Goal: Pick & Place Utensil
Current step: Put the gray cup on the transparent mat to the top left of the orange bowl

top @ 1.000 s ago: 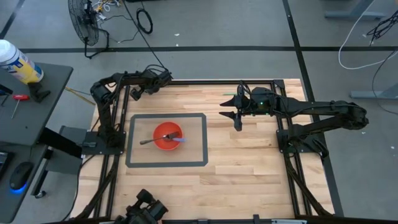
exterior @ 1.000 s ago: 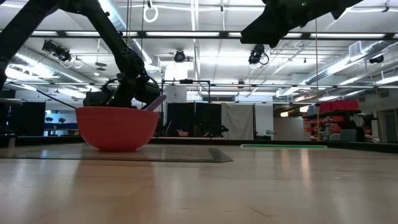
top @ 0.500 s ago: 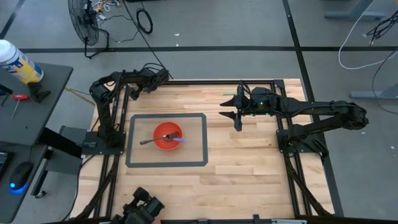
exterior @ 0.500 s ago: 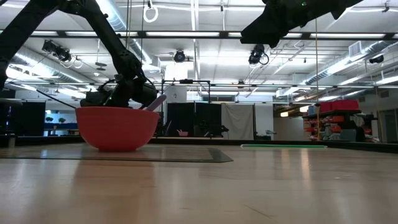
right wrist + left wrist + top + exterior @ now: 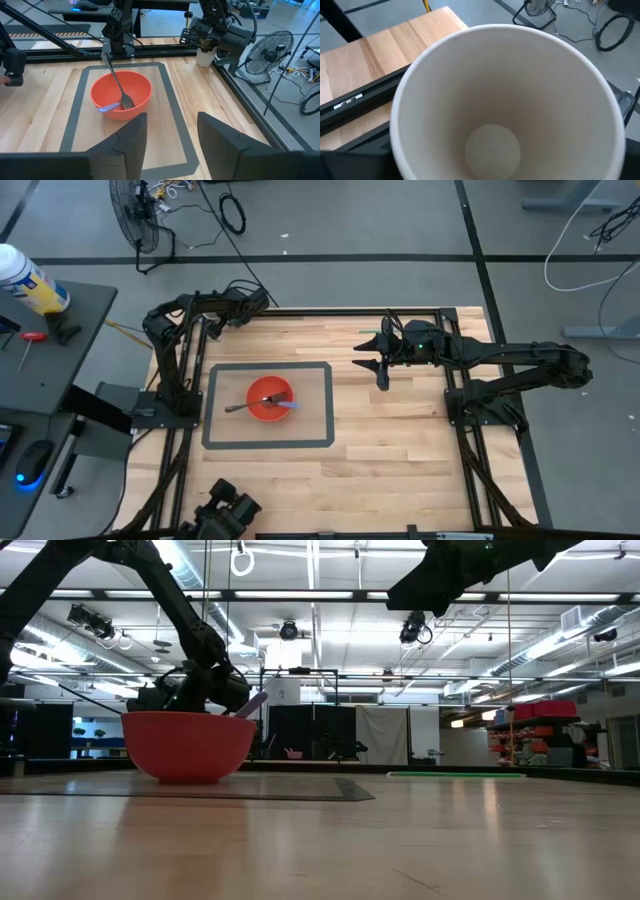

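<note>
A red bowl (image 5: 269,399) (image 5: 121,94) stands on a grey-bordered mat (image 5: 215,438). A metal fork (image 5: 116,80) lies in it, tines down inside and handle leaning on the rim toward the table's left. A blue-tipped utensil (image 5: 107,107) lies in the bowl beside it. A white cup (image 5: 204,56) stands at the table's far left corner; its hollow inside (image 5: 505,100) fills the left wrist view and holds nothing. My left gripper (image 5: 212,30) (image 5: 252,298) hangs right above that cup. My right gripper (image 5: 171,131) (image 5: 383,370) is open, raised above bare wood right of the mat.
Black frame rails (image 5: 330,309) run along the table's edges. Bare wood (image 5: 400,430) lies right of and nearer than the mat. A fan (image 5: 135,225) and cables lie on the floor beyond the far edge, and a side table (image 5: 45,350) stands off to the left.
My left arm has drawn back a little toward the table's far left corner. The bowl, the utensils and my right arm have stayed where they were.
</note>
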